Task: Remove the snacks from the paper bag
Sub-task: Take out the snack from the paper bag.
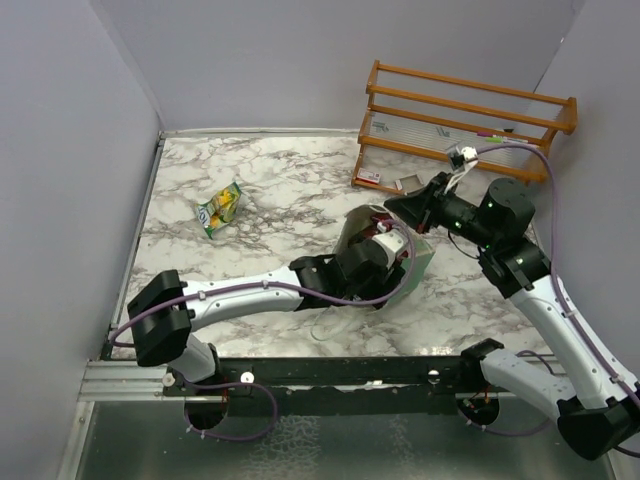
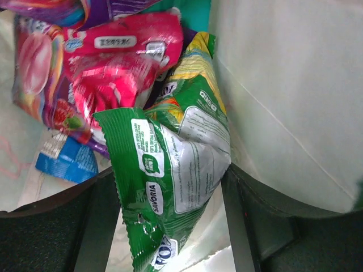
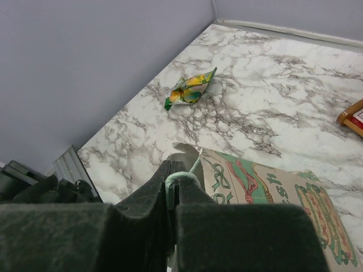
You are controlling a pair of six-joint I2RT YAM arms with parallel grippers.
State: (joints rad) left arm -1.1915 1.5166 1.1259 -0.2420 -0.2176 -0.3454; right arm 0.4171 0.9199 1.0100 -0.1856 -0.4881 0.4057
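Note:
The paper bag [image 1: 421, 264] lies tilted at mid-table with its mouth toward the left arm. My left gripper [image 1: 384, 246] is pushed into the bag. Inside, its fingers [image 2: 91, 226] stand wide apart, open, with a green snack packet [image 2: 170, 181] lying between them. Behind it are a pink packet [image 2: 113, 62], a yellow-green packet [image 2: 195, 68] and a blue one [image 2: 65, 161]. My right gripper [image 3: 172, 170] is shut on the bag's pale cord handle [image 3: 180, 177], above the printed side [image 3: 272, 192]. One green-yellow snack [image 1: 220, 208] [image 3: 190, 90] lies on the marble, far left.
A wooden slatted rack [image 1: 460, 120] stands at the back right against the wall, with small white-and-red cards [image 1: 368, 178] at its foot. Grey walls close the table on the left, back and right. A metal rail [image 1: 130, 380] runs along the near edge.

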